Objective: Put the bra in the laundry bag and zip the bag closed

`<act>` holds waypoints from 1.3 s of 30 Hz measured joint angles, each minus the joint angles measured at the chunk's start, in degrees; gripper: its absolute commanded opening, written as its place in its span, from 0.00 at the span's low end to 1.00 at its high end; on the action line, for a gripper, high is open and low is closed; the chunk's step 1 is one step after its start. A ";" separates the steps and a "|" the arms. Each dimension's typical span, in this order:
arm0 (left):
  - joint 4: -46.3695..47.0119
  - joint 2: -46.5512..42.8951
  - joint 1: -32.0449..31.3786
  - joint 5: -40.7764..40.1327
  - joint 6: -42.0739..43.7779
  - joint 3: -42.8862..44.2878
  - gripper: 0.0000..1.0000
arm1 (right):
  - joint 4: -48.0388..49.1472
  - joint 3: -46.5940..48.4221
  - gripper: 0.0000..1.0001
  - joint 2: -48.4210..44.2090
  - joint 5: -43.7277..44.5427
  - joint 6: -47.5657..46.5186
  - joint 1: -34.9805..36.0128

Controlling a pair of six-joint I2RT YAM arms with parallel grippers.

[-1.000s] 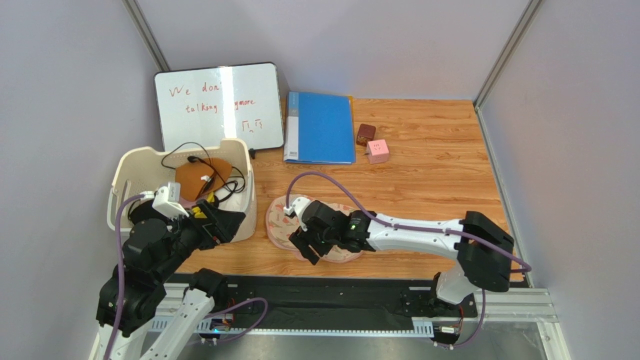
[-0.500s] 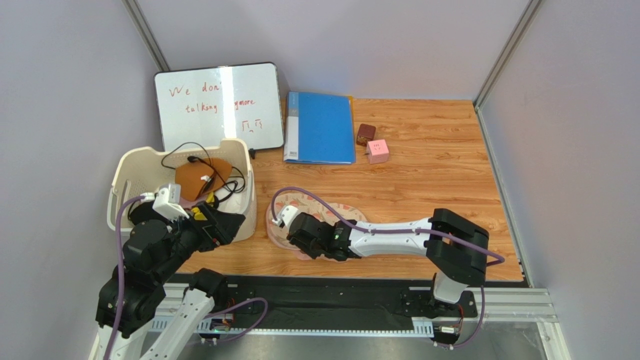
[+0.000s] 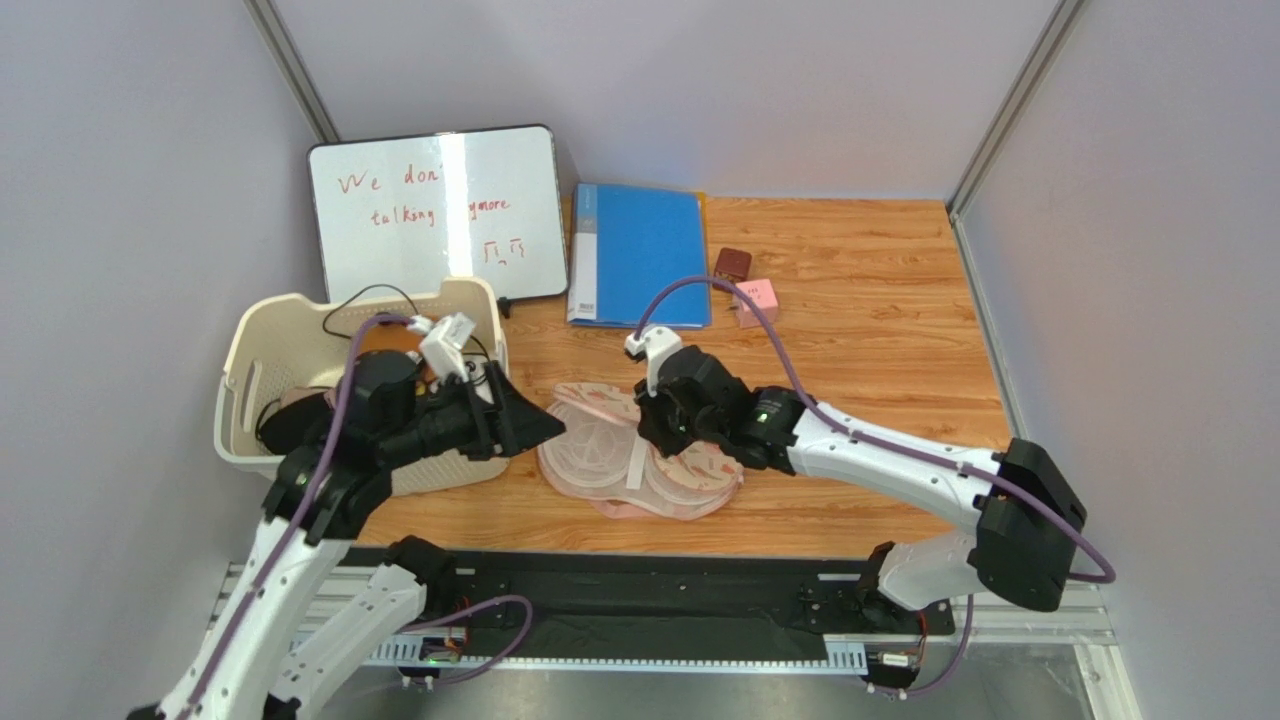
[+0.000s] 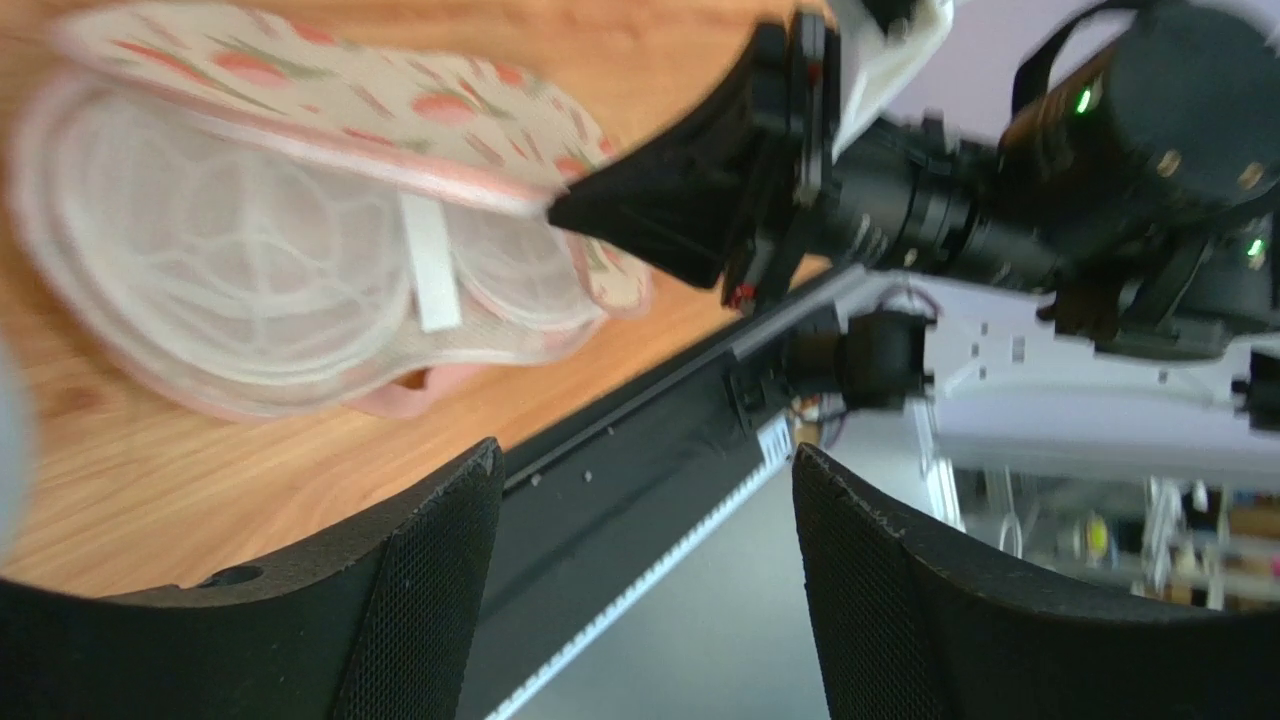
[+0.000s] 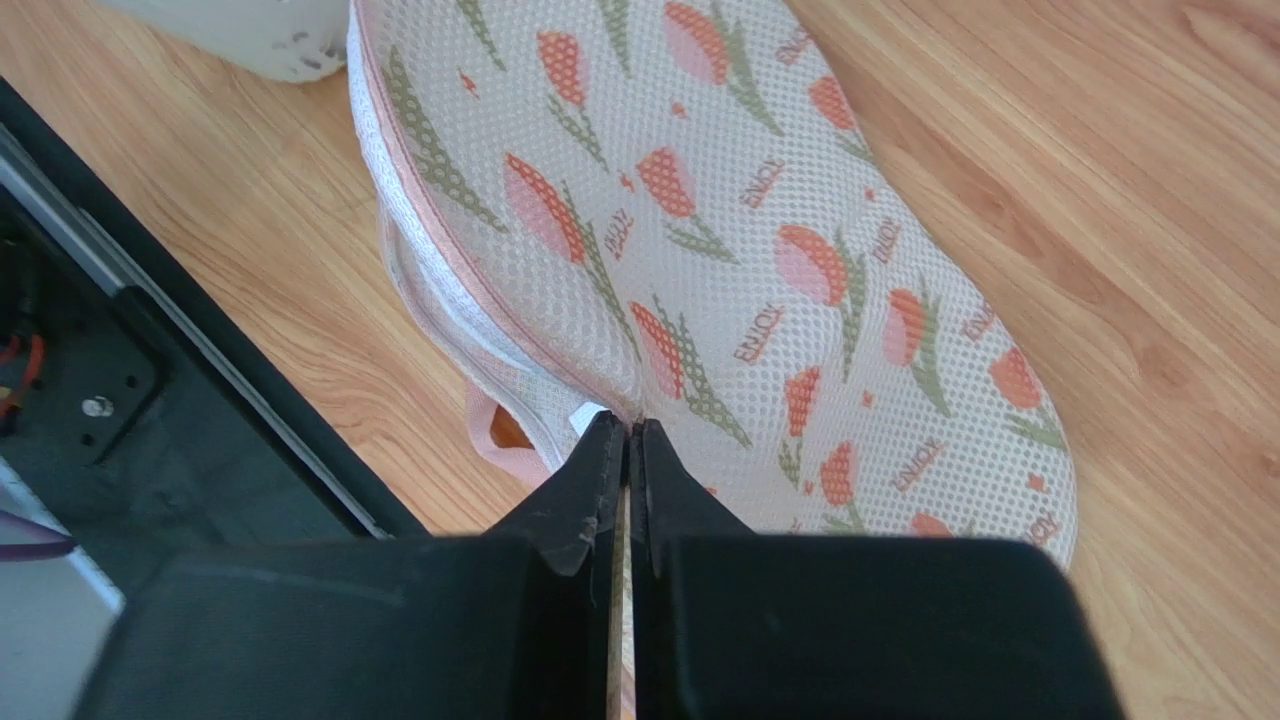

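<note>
Starting at the near edge: my right gripper (image 5: 627, 431) is pinched tight on the rim of the laundry bag (image 3: 598, 453). The two fingers are pressed together with the pink zip edging caught between them. That grip holds the printed top flap up off the lower half, so the bag gapes like a clamshell and the white mesh lining shows inside. The lower half lies flat on the wooden table (image 3: 872, 360), just past the black base rail (image 3: 646, 593). A pink loop (image 5: 496, 428) pokes out under the raised edge, on the near side.

Just left of the bag, my left gripper (image 4: 643, 495) hangs with its fingers spread wide and nothing between them, facing the bag's open mouth but not touching it.

Further left and a little farther back sits the cream basket (image 3: 286, 318). The bra (image 3: 403, 345) is in there. I only see a sliver of orange-brown behind my left arm, with black straps trailing over it.

At the far side, a whiteboard (image 3: 436, 210) with red writing leans at the wall. A blue folder (image 3: 642, 255) is to its right, then a brown block (image 3: 732, 264) and a pink block (image 3: 756, 296) close together.
</note>
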 measured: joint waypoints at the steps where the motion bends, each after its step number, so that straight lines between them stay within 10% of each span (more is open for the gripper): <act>1: 1.27 2.51 -2.78 -0.37 -0.17 -0.02 0.78 | 0.00 -0.37 0.00 -1.05 -1.42 0.98 -1.51; 7: 7.74 11.91 -20.33 -8.98 -4.46 -0.26 0.80 | -0.44 -1.88 0.00 -1.79 -7.96 4.83 -2.01; 14: 11.04 12.15 -24.87 -21.03 -12.39 -5.22 0.96 | -0.48 -4.20 0.00 -5.05 -13.11 8.96 -3.54; 25: 13.92 17.70 -25.59 -29.55 -23.76 -8.20 0.92 | 2.58 -9.16 0.00 -9.05 -18.10 12.79 -3.93; 34: 15.34 23.04 -25.68 -33.62 -30.08 -8.68 0.38 | 4.68 -11.02 0.05 -10.64 -20.02 14.10 -3.93; 35: 15.85 23.63 -25.68 -33.68 -30.29 -8.68 0.08 | 4.83 -11.02 0.11 -10.97 -20.15 14.12 -3.93; 39: 17.16 26.67 -24.94 -34.51 -28.13 -7.93 0.00 | 4.50 -11.02 0.51 -11.74 -20.15 14.14 -3.93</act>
